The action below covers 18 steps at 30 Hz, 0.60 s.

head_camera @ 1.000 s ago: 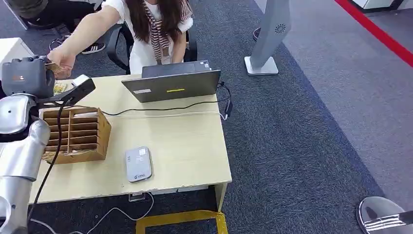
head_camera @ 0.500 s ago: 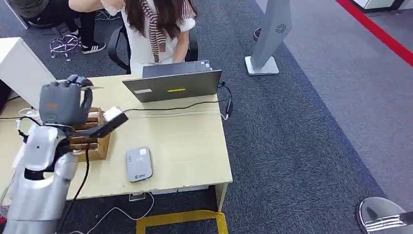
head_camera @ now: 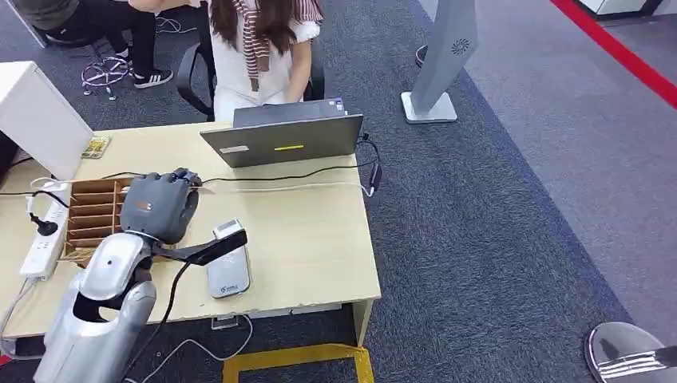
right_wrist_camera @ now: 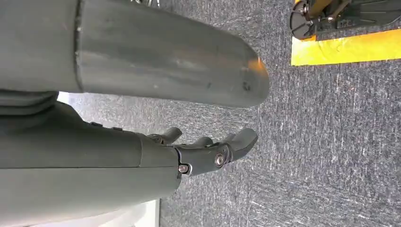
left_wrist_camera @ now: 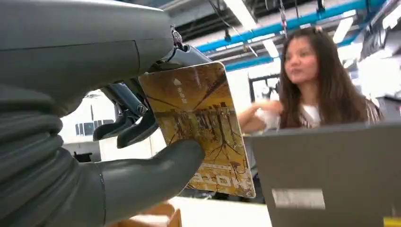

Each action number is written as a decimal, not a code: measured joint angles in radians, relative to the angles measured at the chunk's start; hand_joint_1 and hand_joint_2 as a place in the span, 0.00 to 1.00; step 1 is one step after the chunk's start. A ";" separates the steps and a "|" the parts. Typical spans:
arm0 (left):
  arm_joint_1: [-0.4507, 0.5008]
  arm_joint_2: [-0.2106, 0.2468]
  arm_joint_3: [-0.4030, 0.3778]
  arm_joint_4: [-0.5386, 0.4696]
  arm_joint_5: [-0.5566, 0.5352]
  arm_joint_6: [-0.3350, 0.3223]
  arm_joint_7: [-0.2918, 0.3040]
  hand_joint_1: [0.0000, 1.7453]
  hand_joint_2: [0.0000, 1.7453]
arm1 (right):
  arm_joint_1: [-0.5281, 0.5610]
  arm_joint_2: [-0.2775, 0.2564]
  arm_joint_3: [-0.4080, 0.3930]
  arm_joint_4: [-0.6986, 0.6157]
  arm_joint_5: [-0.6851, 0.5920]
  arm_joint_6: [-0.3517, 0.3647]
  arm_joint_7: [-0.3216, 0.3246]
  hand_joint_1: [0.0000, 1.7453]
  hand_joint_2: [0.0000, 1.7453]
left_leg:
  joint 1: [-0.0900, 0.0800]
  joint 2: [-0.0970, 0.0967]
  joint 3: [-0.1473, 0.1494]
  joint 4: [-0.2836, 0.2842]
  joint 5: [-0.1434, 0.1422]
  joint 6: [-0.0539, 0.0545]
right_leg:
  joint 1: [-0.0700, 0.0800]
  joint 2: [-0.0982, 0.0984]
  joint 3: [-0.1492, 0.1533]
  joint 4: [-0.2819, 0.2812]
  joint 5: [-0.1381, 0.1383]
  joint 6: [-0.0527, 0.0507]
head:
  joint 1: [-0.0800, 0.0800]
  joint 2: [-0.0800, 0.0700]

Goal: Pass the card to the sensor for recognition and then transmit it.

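The card (left_wrist_camera: 198,132), a yellow-brown one printed with a bare-branched tree design, is pinched in the left hand (head_camera: 160,206): the wrist picture shows the thick grey thumb (left_wrist_camera: 156,163) pressed on its face and the darker fingers behind it. In the head view, the hand sits at centre-left of the frame, above the light wooden desk (head_camera: 311,231), with the card's pale edge just visible at its upper right. Just right of and below the hand lies the grey card reader (head_camera: 228,270), flat on the desk near its front edge; the hand is not over it. A wooden slotted organizer (head_camera: 89,215) stands immediately left of the hand, and a white power strip (head_camera: 41,239) lies at the far left edge. A grey laptop (head_camera: 281,140) is above, at upper centre, its lid's back toward the camera, with a seated person (head_camera: 259,48) behind it at the top of the frame. The right hand (right_wrist_camera: 208,151) hangs over dark grey carpet (right_wrist_camera: 331,142), fingers loosely curled and holding nothing.
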 joint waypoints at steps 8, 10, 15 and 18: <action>-0.001 0.012 -0.065 0.087 0.014 -0.054 0.009 1.00 1.00 | 0.000 0.000 0.000 0.000 -0.010 0.002 0.000 0.00 0.00 | 0.000 0.000 0.000 0.000 0.000 0.000 | 0.000 0.000 0.000 0.000 0.000 0.000 | 0.000 0.000; -0.001 0.016 -0.077 0.105 0.018 -0.062 0.009 1.00 1.00 | 0.000 0.000 0.000 0.000 -0.011 0.005 0.000 0.00 0.00 | 0.000 0.000 0.000 0.000 0.000 0.000 | 0.000 0.000 0.000 0.000 0.000 0.000 | 0.000 0.000; -0.003 0.026 -0.106 0.151 0.030 -0.089 0.013 1.00 1.00 | 0.000 0.000 0.002 0.000 -0.018 0.005 0.006 0.00 0.00 | 0.000 0.000 0.000 0.000 0.000 0.000 | 0.000 0.000 0.000 0.000 0.000 0.000 | 0.000 0.000; -0.004 0.031 -0.120 0.170 0.036 -0.095 0.013 1.00 1.00 | 0.000 0.000 0.005 0.000 -0.020 0.005 0.007 0.00 0.00 | 0.000 0.000 0.000 0.000 0.000 0.000 | 0.000 0.000 0.000 0.000 0.000 0.000 | 0.000 0.000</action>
